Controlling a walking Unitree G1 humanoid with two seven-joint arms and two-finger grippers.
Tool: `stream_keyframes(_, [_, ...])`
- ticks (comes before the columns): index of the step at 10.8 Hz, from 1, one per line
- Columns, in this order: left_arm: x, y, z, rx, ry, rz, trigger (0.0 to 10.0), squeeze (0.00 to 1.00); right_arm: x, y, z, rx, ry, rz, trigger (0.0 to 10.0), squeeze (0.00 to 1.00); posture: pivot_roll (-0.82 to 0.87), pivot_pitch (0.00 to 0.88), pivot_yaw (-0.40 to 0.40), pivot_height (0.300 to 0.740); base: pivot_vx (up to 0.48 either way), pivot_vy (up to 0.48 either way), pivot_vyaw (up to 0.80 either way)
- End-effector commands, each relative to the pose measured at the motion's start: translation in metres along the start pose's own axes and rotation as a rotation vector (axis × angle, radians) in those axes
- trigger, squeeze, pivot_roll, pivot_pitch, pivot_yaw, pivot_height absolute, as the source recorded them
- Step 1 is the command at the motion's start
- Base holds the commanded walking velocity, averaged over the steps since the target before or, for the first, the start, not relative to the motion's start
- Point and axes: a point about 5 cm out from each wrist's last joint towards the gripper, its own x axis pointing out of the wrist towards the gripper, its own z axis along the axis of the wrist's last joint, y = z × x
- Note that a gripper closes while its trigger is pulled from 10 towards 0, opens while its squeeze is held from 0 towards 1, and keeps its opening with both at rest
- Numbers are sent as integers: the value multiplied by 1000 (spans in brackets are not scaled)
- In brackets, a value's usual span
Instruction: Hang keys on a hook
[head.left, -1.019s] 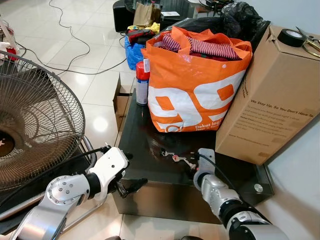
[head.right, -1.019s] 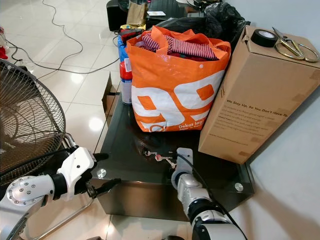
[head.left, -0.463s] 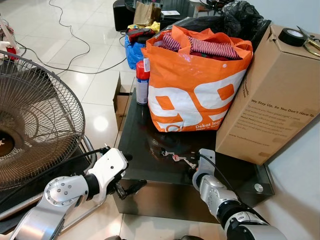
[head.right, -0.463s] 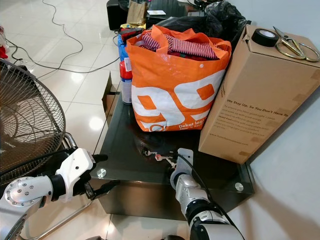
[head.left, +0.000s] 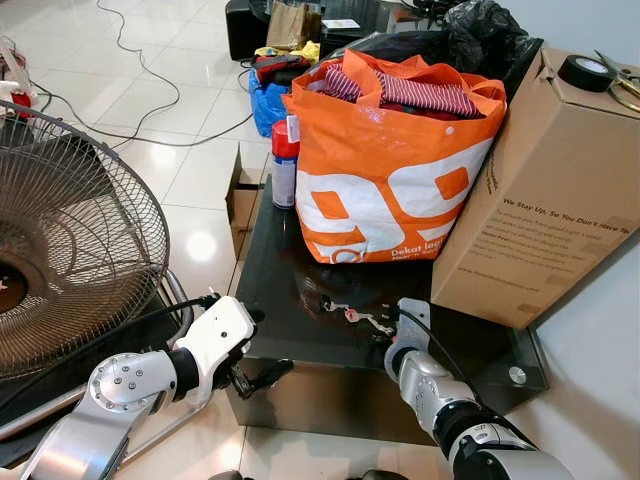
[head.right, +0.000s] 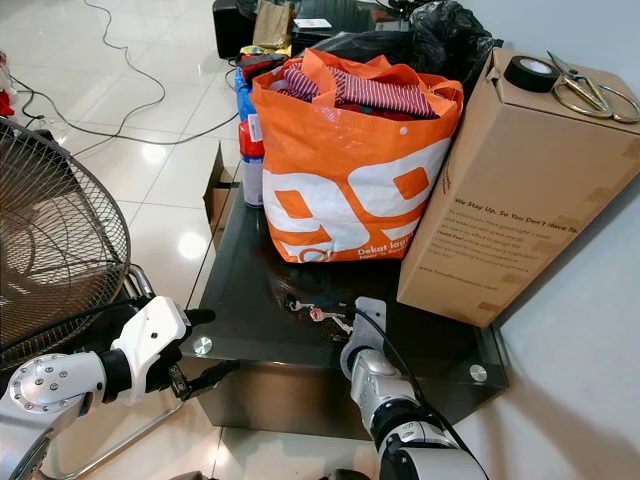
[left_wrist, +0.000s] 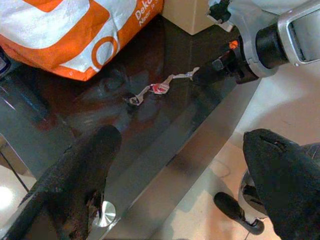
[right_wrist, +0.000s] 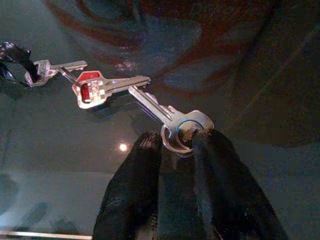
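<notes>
Lying at frame centre on the dark glass table (head.left: 290, 260), keys (head.left: 352, 315), right gripper (right_wrist: 176, 142) fingers pinching the key ring, orange bag (head.left: 385, 170) directly behind, cardboard box (head.left: 545, 190) at right, left gripper (head.left: 262, 372) fingers spread at table's front edge, fan (head.left: 65, 240) at left.

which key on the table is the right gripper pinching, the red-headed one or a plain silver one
The plain silver key at the end of the chain: the right gripper closes on its round head and ring. The red-headed key lies further along, untouched.
</notes>
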Motion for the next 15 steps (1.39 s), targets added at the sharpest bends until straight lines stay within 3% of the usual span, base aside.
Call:
stream_keyframes(1, [1, -1, 6, 11, -17, 2, 10000, 0, 1, -2, 5, -12, -11, -8, 0, 0, 2, 37, -87, 740, 0, 0, 0])
stream_keyframes(7, [3, 4, 7, 11, -29, 27, 10000, 0, 1, -3, 8, -24, -15, -5, 0, 0, 7, 4, -85, 740, 0, 0, 0])
stream_keyframes(10, [6, 5, 9, 22, -31, 14, 10000, 0, 1, -6, 10, 16, -44, -11, 0, 0, -2, 5, -65, 740, 0, 0, 0])
stream_keyframes(11, [7, 5, 10, 24, -32, 11, 10000, 0, 0, -7, 11, 23, -55, -15, 6549, 0, -1, 8, -61, 740, 0, 0, 0])
stream_keyframes(12, [7, 4, 10, 26, -33, 8, 10000, 0, 0, -6, 9, 6, -53, -4, 10000, 1000, 0, 14, -60, 740, 0, 0, 0])
stream_keyframes(15, [6, 2, 9, 25, -29, 1, 10000, 0, 0, -6, 4, -14, -32, -28, 10000, 1000, 0, 28, -63, 740, 0, 0, 0])
